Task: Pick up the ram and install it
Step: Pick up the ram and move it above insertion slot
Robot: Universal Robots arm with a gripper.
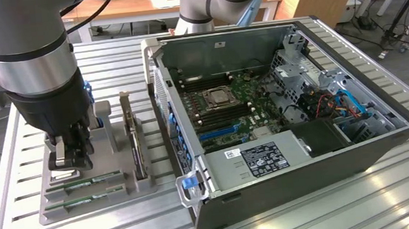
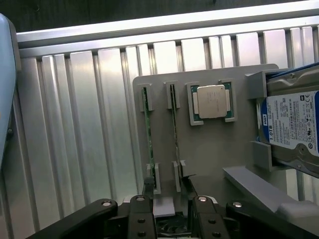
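The arm's dark fingers (image 2: 141,216) stood apart, not yet around a thin green ram stick (image 2: 175,124). It stood on edge in a grey slotted holder (image 2: 209,149) on the ribbed metal counter (image 2: 89,124), both faces exposed for gripping.

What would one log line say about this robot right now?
gripper: open, holding nothing | place: above grey holder tray | two thin green ram sticks: standing on edge in tray slots, none lifted
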